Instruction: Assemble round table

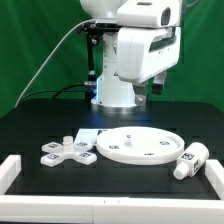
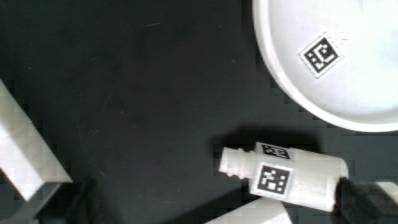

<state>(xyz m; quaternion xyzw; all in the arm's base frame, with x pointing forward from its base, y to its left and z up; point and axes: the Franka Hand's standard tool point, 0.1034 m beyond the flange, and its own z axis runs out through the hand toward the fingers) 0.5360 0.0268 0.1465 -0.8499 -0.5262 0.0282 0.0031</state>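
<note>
I have the gripper (image 2: pixel 210 205) raised well above the black table (image 1: pixel 40 115). In the wrist view its two dark fingertips (image 2: pixel 50 203) stand wide apart with nothing between them, so I read it as open and empty.

The part I am watching is the leg (image 2: pixel 279 172). It lies on its side on the table, just beside the disc (image 2: pixel 338 60) on the exterior view's right, between the disc and the white border rim (image 1: pixel 214 165). The disc lies flat in the middle of the table. The cross base (image 1: pixel 68 152) sits just beside it on the exterior view's left, and I cannot tell whether those two touch.

What matters for the next move is how the leg lies against the fingers. In the wrist view it sits nearer one fingertip than the other, a little off the line that joins them. Its long axis runs close to that same line, only slightly slanted to it. As I judge it, closing the fingers now would press on the leg's ends rather than across its round body. I would turn the wrist by roughly a quarter turn, centre over the leg's middle, and only then come down. If I skip the turn, I expect the leg to roll or skid toward the disc.
</note>
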